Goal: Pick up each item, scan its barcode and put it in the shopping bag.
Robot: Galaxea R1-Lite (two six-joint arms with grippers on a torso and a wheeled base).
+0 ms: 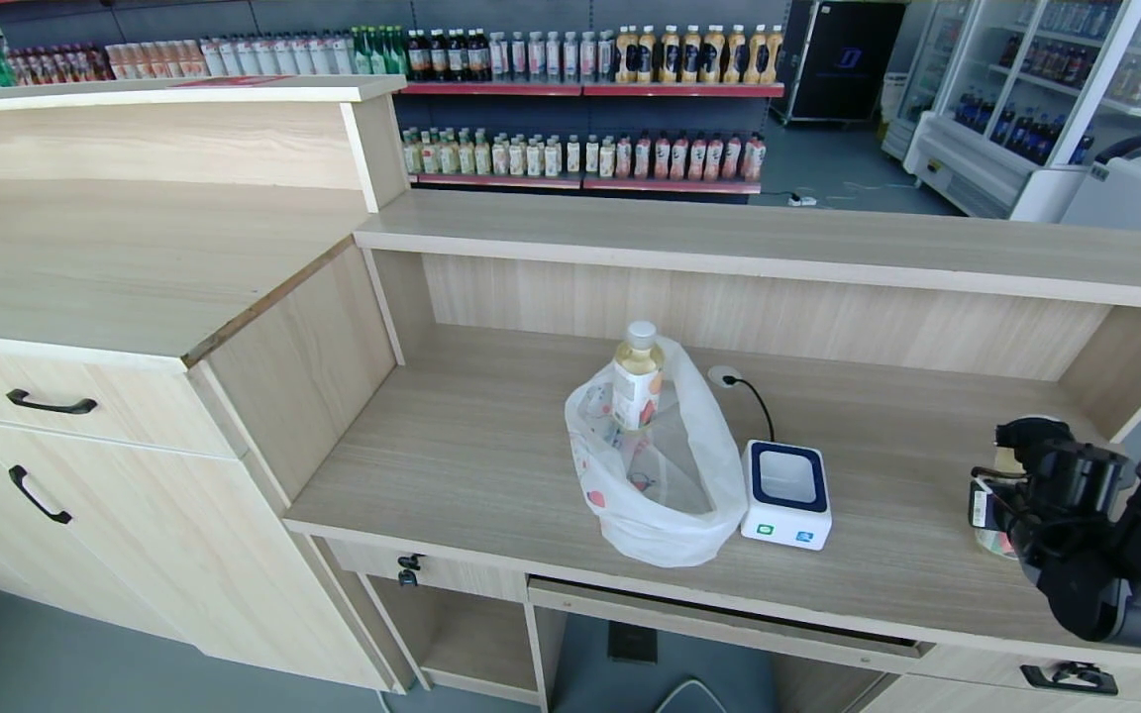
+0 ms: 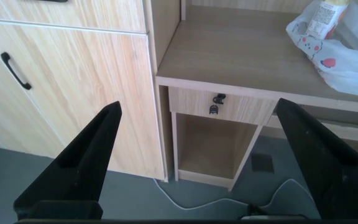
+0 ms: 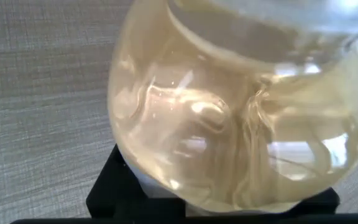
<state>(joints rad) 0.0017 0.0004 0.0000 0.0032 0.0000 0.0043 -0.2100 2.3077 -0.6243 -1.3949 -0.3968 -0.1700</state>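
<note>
Now the right claw (image 1: 1004, 500) clamps a bottle (image 3: 229, 112) of pale drink, well right of the scanner (image 1: 786, 493); it looks full, heavy and slick, so a mid-body grip suits; left claw (image 2: 197, 106) gapes empty

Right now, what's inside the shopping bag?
One bottle, upright, with a white cap and pale drink, stands at the far side of the shopping bag. Nothing else shows through the opening. The bunched front wall hides the near bottom.
</note>
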